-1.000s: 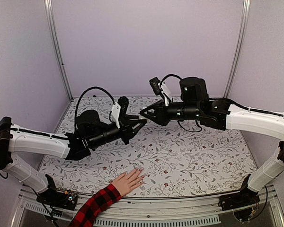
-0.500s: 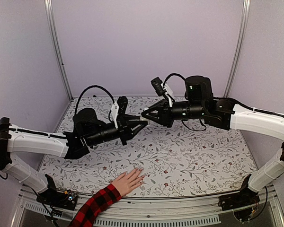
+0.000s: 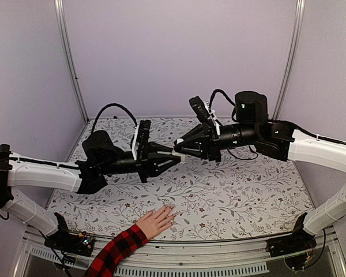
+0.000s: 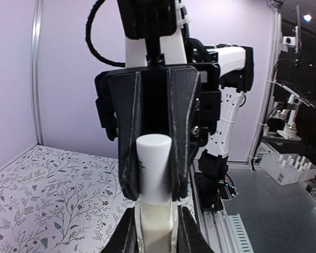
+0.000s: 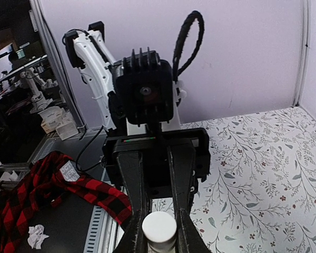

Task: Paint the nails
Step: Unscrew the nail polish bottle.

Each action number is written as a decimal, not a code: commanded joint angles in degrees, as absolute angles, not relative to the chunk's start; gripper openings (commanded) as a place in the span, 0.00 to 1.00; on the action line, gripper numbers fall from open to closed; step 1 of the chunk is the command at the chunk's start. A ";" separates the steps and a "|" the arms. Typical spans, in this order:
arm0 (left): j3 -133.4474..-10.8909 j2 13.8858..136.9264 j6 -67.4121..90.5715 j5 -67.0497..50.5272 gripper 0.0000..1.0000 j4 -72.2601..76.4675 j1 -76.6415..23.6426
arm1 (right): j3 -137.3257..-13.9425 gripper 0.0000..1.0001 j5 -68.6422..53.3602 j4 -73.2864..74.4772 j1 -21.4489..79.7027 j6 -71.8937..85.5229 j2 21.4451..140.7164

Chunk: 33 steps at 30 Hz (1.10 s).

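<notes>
The left gripper [image 3: 168, 156] clamps a small bottle [image 4: 155, 221] above the table's middle, and the right gripper [image 3: 184, 151] pinches its white cap [image 4: 154, 153]. The nails [image 3: 170, 209] lie well apart at six o'clock, on a flat hand [image 3: 157, 221]. Uncapping seems underway; next, twist the cap free with the bottle held steady.

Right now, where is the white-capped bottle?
In the top view the bottle is in mid-air over the middle of the table, its body in the jaws of the left gripper, its white cap between the jaws of the right gripper.
</notes>
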State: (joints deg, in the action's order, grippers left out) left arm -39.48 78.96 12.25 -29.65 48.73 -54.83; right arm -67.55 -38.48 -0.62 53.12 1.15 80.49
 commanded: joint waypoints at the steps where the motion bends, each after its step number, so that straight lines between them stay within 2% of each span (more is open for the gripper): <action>1: -41.51 78.90 10.87 -46.14 0.00 54.09 -57.20 | -67.18 0.00 -47.68 -8.60 54.23 1.88 80.95; 9: -42.41 78.85 13.15 -52.30 0.00 55.57 -57.18 | -66.49 0.00 -53.54 -10.08 54.27 0.62 80.23; 14: -42.23 78.36 13.29 -52.05 0.00 55.33 -57.20 | -66.33 0.00 -53.78 -10.37 54.23 0.62 80.07; 15: -42.08 78.06 12.82 -50.86 0.00 54.75 -57.20 | -66.42 0.03 -52.39 -10.37 54.23 0.70 80.07; 19: -40.67 76.15 9.81 -43.11 0.00 52.42 -57.04 | -66.35 0.35 -48.36 -10.13 53.27 2.79 79.85; 25: -39.08 73.25 7.73 -29.51 0.00 49.11 -56.95 | -65.28 0.55 -40.19 -9.65 51.92 5.75 77.82; 28: -39.91 72.78 7.27 -23.21 0.00 45.71 -56.97 | -65.69 0.60 -33.17 -8.05 51.70 7.43 76.78; 33: -41.90 73.82 6.77 -15.31 0.00 40.81 -57.31 | -68.35 0.59 -24.37 -4.33 51.69 10.21 77.84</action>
State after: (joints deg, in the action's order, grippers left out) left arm -39.77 73.60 8.38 -24.34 45.84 -56.38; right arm -66.13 -34.87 -7.09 52.10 6.70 78.08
